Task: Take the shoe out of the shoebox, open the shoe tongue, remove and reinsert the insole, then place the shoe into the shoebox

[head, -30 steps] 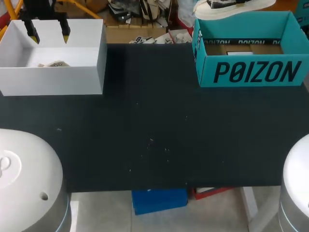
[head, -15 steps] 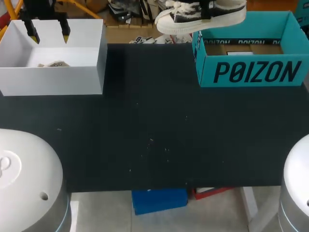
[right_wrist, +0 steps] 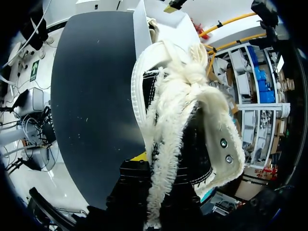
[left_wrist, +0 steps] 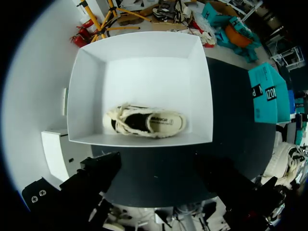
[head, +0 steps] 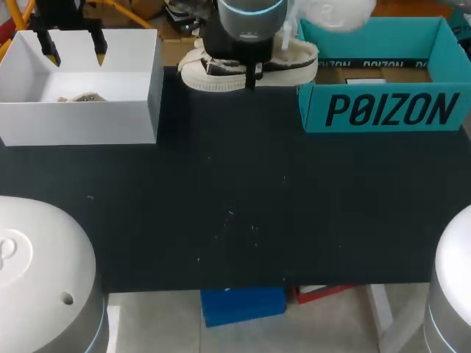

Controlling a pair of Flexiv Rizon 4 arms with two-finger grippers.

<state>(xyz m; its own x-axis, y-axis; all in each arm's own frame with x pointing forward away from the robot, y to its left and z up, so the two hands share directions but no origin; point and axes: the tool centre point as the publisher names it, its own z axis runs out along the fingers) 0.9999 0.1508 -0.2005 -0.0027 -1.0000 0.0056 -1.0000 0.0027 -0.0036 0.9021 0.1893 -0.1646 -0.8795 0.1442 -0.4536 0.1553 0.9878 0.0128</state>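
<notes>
A cream and black shoe (head: 246, 68) hangs over the far edge of the black table (head: 235, 191), just left of the teal shoebox (head: 383, 110). My right gripper (head: 254, 75) comes down from above and is shut on the shoe's collar. In the right wrist view the shoe (right_wrist: 185, 115) fills the space ahead of the right gripper (right_wrist: 161, 190), its frayed cream laces toward the camera. The teal shoebox stands open with only a cardboard floor showing. My left gripper (head: 73, 50) hovers open over the white box (head: 110, 118), holding nothing.
The white box at the far left holds a second cream and black shoe (left_wrist: 144, 122), standing on its sole under my left gripper (left_wrist: 163, 192). Bare tabletop stretches between the two boxes and toward the near edge.
My right gripper has carried the shoe leftward and lower, from above the teal shoebox's far rim to just left of the box. The left arm has not moved.
</notes>
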